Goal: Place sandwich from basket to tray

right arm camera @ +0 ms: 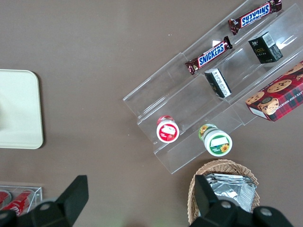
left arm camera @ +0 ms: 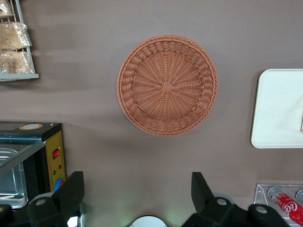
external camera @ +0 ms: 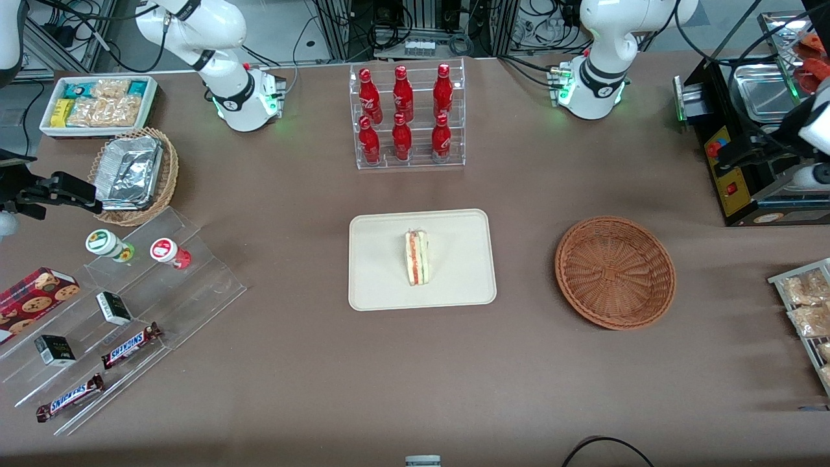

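With my claw [left arm camera: 137, 201] spread wide and holding nothing, I hang above bare brown table [external camera: 311, 383], nearer my arm's base than the basket [left arm camera: 167, 85], which sits empty with its woven floor fully in sight. The sandwich [external camera: 416, 257] stands on its edge near the middle of the tray [external camera: 376, 285], filling stripes facing up, with cream surface showing all round it. Tray and basket are apart, with a strip of bare cloth between them.

Around my end of the table, a black machine [external camera: 746, 162] with a yellow panel and red buttons stands close to the basket and farther from the front camera than it. A wire rack of snack bags [external camera: 804, 311] lies at the table's edge on my side. The clear rack of red bottles [external camera: 407, 117] stands farther from the front camera than the tray, well clear of its rim. Toward the parked arm's end lie clear stepped shelves [external camera: 130, 324] carrying chocolate bars, small boxes and two little jars, a tan basket with foil containers [external camera: 136, 175], and a white bin of snack packets [external camera: 100, 104]. Nothing rises between the basket and the tray, and the stretch of table nearest the front camera lies open along its whole width.
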Available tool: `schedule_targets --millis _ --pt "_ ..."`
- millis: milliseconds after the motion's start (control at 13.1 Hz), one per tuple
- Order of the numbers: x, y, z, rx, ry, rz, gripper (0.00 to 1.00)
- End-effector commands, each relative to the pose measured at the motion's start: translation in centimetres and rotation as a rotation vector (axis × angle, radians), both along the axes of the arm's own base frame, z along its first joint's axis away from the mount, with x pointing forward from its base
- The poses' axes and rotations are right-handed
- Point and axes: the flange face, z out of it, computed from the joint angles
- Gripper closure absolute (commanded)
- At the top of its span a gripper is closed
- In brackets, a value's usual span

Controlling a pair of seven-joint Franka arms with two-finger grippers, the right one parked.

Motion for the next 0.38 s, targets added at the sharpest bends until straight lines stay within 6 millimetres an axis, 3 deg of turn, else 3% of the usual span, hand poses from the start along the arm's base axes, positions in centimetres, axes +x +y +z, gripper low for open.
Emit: schedule_targets --millis 0,305 --pt "0.6 -0.4 0.8 -0.014 -0.011 -0.012 0.0" --pt "0.8 -1.5 1.5 -0.015 -0.02 -0.031 0.0"
